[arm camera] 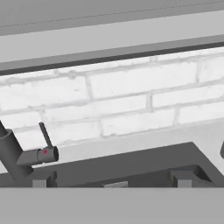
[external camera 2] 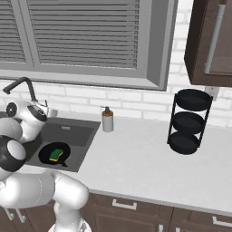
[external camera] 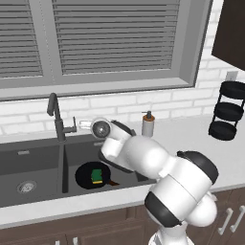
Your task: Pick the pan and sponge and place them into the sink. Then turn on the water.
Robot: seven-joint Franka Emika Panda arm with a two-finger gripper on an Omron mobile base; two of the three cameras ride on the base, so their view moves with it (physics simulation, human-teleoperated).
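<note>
The round flat black frying pan (external camera: 92,175) lies on the floor of the right basin of the dark grey rectangular double-basin sink (external camera: 28,160), at lower centre-left of the left base view. Its short dark handle points toward the front right corner of the basin. The small green-topped, yellow-layered sponge block (external camera: 97,175) rests inside the pan, touching its surface. In the right base view the same pan (external camera 2: 54,154) and sponge (external camera 2: 56,154) appear at middle left, within the sink (external camera 2: 81,136).

The tall dark gooseneck faucet (external camera: 56,116) stands on the rear deck between the two basins, its side lever (external camera: 72,127) projecting right. No stream is visible at the spout. A round metal drain (external camera: 27,186) shows in the left basin.

The white arm's two-finger gripper (external camera: 84,125) is held above the rear of the right basin, just beside the faucet lever. In the hand view the lever (arm camera: 43,154) sits at lower left, with the dark finger tips (arm camera: 43,179) at the bottom edge spread well apart and nothing between them: the jaws stand parted and empty.

A white soap dispenser bottle (external camera: 148,124) stands on the pale grey counter (external camera: 191,139) right of the sink. A black three-tier round rack (external camera: 228,111) stands at the far right. Grey slatted window blinds (external camera: 115,33) fill the upper frame above white brick wall (arm camera: 131,100)
</note>
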